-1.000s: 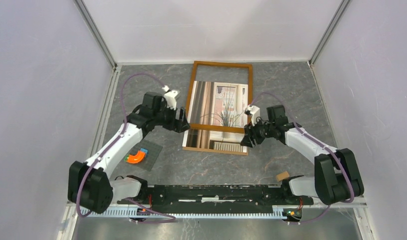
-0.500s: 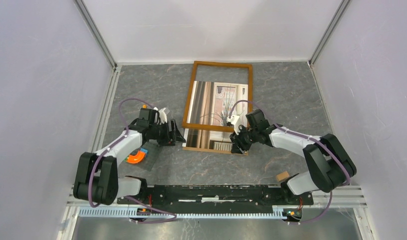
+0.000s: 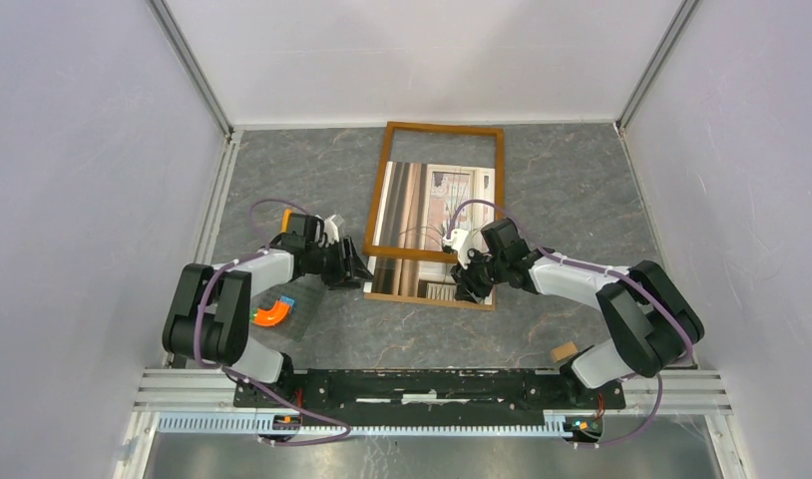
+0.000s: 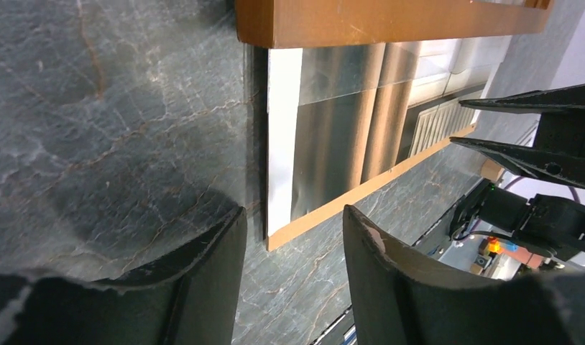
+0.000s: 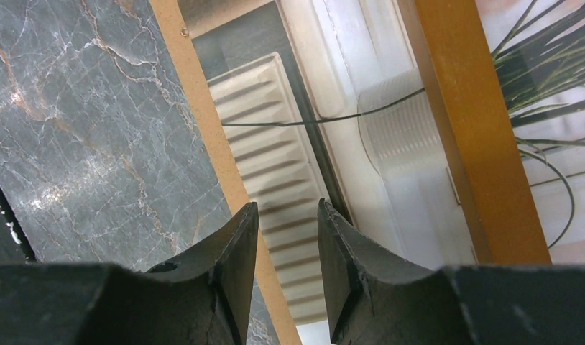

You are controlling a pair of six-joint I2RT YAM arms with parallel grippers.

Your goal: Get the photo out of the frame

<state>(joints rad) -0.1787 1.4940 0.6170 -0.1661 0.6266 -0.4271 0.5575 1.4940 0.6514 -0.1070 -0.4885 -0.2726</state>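
Note:
The frame (image 3: 384,180), a narrow orange-brown wooden border, lies flat mid-table, slid toward the far side. The photo (image 3: 432,205), a spiky plant at a window with striped curtains, lies under it. Its near strip (image 3: 412,279) sticks out past the frame's near bar, on a brown backing board (image 3: 422,296). My left gripper (image 3: 357,271) is open just left of the photo's near-left corner (image 4: 282,180), which shows between its fingers. My right gripper (image 3: 464,287) is open with a narrow gap, low over the photo's near edge (image 5: 275,165), beside the frame's bar (image 5: 469,129).
A small grey plate with an orange block (image 3: 275,311) lies under the left arm. A small tan block (image 3: 564,350) sits by the right arm's base. White walls close in on three sides. The black base rail (image 3: 422,384) runs along the near edge.
Both arms have drawn back toward the near side and folded, bringing the grippers down to the photo's near corners. Both sets of jaws have narrowed. Frame and photo have not moved.

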